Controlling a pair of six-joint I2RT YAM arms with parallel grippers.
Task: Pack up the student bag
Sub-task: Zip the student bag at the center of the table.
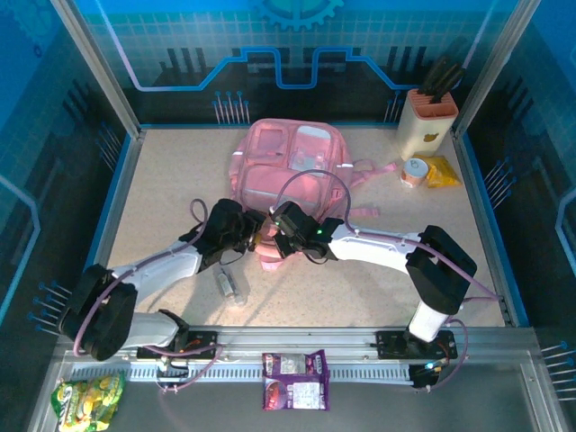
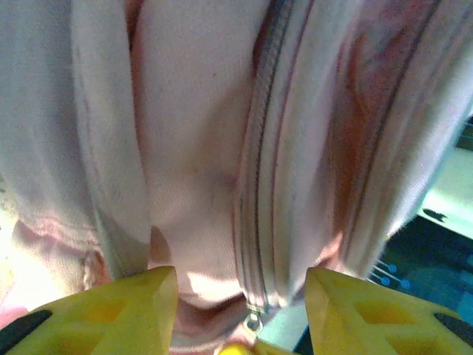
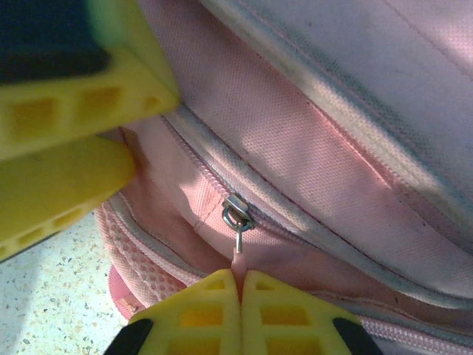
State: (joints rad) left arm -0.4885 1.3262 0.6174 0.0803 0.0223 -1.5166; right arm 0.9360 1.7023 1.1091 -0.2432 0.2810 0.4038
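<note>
My right end effector (image 3: 240, 277) is pinched shut on the zipper pull (image 3: 238, 255) at the student bag's (image 3: 318, 140) near edge, left end effector (image 2: 240, 279) half-open just beside, facing its fabric.

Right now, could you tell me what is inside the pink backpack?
Its contents cannot be seen: the fabric of the student bag covers them, and no opening shows. The right gripper pinches a zipper pull.

We look down on the table (image 1: 162, 198) from above and behind the arm bases, facing its far wall. Our left wrist view peers past the left claw (image 2: 240, 296), pressed close against the student bag (image 2: 192, 148). Our right wrist view looks over the right claw (image 3: 241, 296), equally near. All three share the bag's near edge.
</note>
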